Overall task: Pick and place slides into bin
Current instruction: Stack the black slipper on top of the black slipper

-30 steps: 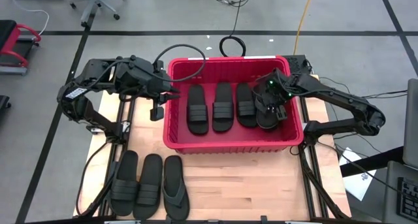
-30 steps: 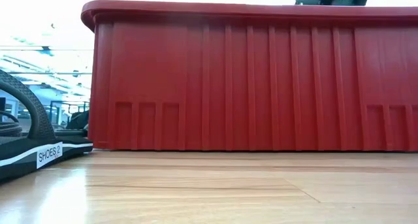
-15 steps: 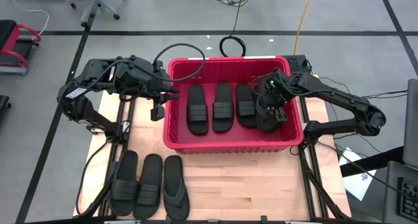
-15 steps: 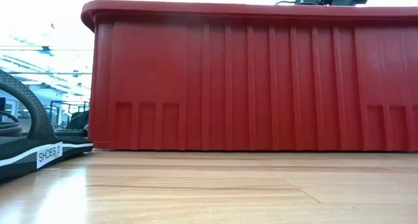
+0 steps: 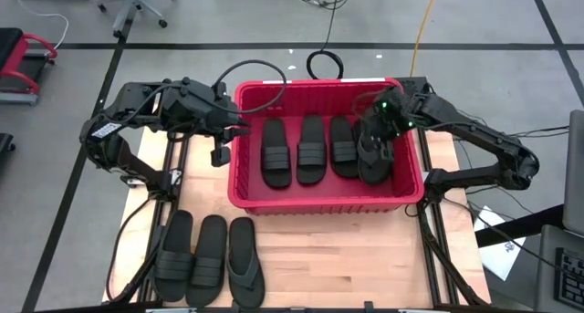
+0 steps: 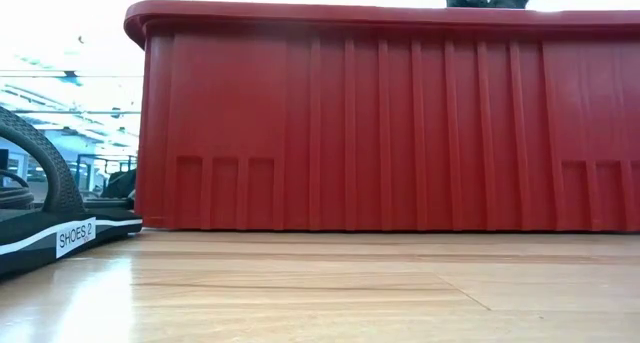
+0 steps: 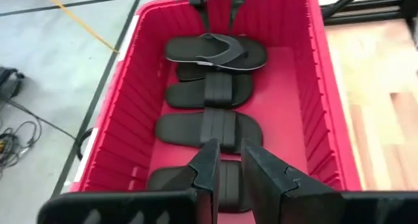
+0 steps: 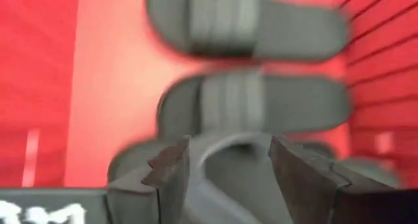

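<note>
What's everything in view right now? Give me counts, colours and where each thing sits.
Bin: one, red, at the back middle of the table.
Slides in the bin: four visible, black; three ribbed-strap ones side by side, plus a thong flip-flop at the bin's right end, lying over something dark.
Slides on the table: three, black, in a row at the front left; two ribbed-strap, one thong.
Label: one, white, reads "SHOES 2", on the nearest table slide in the low view.
Table: one, light wood.
Left gripper: outside the bin's left wall, fingers nearly together, holding nothing.
Right gripper: inside the bin over the flip-flop, fingers apart.
</note>
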